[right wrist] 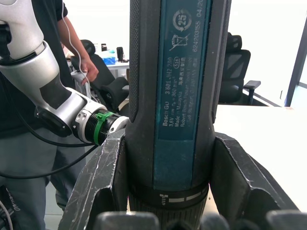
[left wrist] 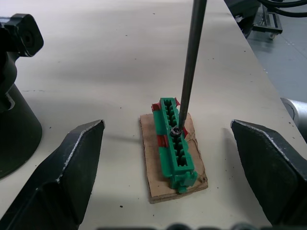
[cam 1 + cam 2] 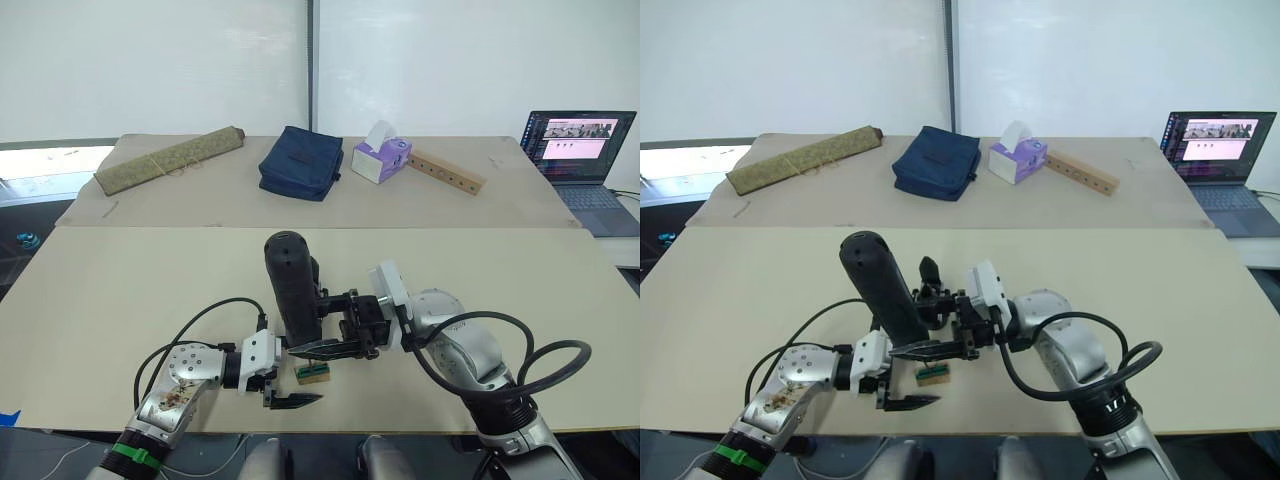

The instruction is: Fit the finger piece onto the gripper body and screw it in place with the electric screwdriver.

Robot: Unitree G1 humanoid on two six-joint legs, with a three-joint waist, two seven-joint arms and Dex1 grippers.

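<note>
The right gripper [image 1: 168, 191] has its two black fingers [image 1: 98, 187] pressed against either side of the electric screwdriver [image 1: 175, 96], pinching the thick dark handle. In the eye views that handle stands nearly upright at the lower centre of the frame, tilted slightly. Its thin metal bit [image 2: 189, 67] comes down from the top of the left wrist view, the tip resting in a socket of a small green block [image 2: 173, 143] with red tabs, which sits on a scrap of brown cardboard [image 2: 158, 184].

The left gripper [image 2: 168, 182] is spread wide – one black finger [image 2: 62, 182] on each side of the green block, touching neither it nor the bit.

The gripper body [image 2: 14, 91], black with a round dark base, stands at the left edge of the left wrist view, apart from the block. The finger piece I cannot pick out.

All this rests on a tan table [image 3: 120, 290]. Along the upper part of the frame lie a rolled mat [image 3: 170, 158], a navy bag [image 3: 300, 162], a tissue box [image 3: 381, 158], a wooden bar with holes [image 3: 446, 173] and – at the right edge – an open laptop [image 3: 580, 150]. A person [image 1: 62, 28] in dark clothing stands at the left of the right wrist view.
</note>
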